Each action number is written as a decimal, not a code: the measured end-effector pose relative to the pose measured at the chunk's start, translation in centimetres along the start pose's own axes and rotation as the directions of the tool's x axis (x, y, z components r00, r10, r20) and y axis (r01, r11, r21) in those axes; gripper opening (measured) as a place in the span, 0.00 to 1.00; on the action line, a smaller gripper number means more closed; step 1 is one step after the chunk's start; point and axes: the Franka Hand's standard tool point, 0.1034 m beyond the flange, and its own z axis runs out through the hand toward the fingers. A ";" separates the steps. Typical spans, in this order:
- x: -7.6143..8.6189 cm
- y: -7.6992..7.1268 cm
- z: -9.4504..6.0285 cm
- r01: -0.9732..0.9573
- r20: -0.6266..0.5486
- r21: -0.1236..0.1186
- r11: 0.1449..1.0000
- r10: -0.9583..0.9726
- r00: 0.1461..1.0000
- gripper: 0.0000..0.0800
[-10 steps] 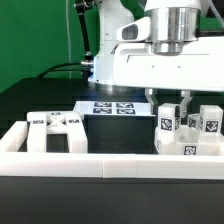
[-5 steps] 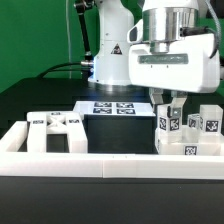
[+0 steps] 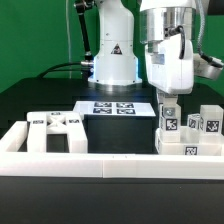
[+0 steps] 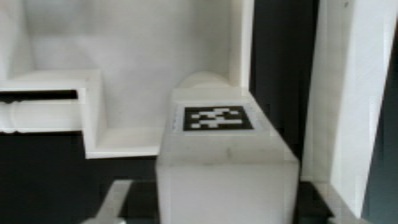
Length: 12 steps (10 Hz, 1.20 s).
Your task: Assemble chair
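End effector (image 3: 168, 101) has turned, gripping chair leg (image 3: 169, 120).

You had the white chair parts in two groups. A low blocky piece (image 3: 55, 130), tags on top, lay at the exterior view's left. At its right, tagged posts (image 3: 203, 122) stood upright, close together by a low base piece (image 3: 186, 149). The nearest post (image 3: 170, 122) was clasped from above.

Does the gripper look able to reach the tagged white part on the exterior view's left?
Probably yes: nothing stands over the tagged white part, though the gripper hangs right above an upright piece on the opposite side.
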 end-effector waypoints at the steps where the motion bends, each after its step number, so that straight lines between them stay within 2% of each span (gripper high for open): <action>1: 0.0 0.0 0.0 -0.018 0.001 0.000 1.000 0.018 1.000 0.36; 2: -0.1 0.0 0.0 0.007 0.001 0.000 1.000 -0.007 1.000 0.36; 4: -0.2 -0.1 -0.1 0.100 0.003 0.002 0.995 -0.100 0.995 0.75; 5: -0.5 -0.1 -0.2 0.200 0.003 0.003 0.980 -0.200 0.980 0.75; 6: -0.8 -0.1 -0.3 0.339 0.005 0.006 0.941 -0.339 0.941 0.80; 8: -0.1 -0.4 -0.5 0.514 -0.011 0.025 0.857 -0.514 0.858 0.81; 10: -0.2 -0.4 -0.4 0.606 -0.014 0.022 0.795 -0.606 0.796 0.81; 12: -1.1 -0.2 -0.3 0.755 -0.023 0.000 0.655 -0.755 0.655 0.81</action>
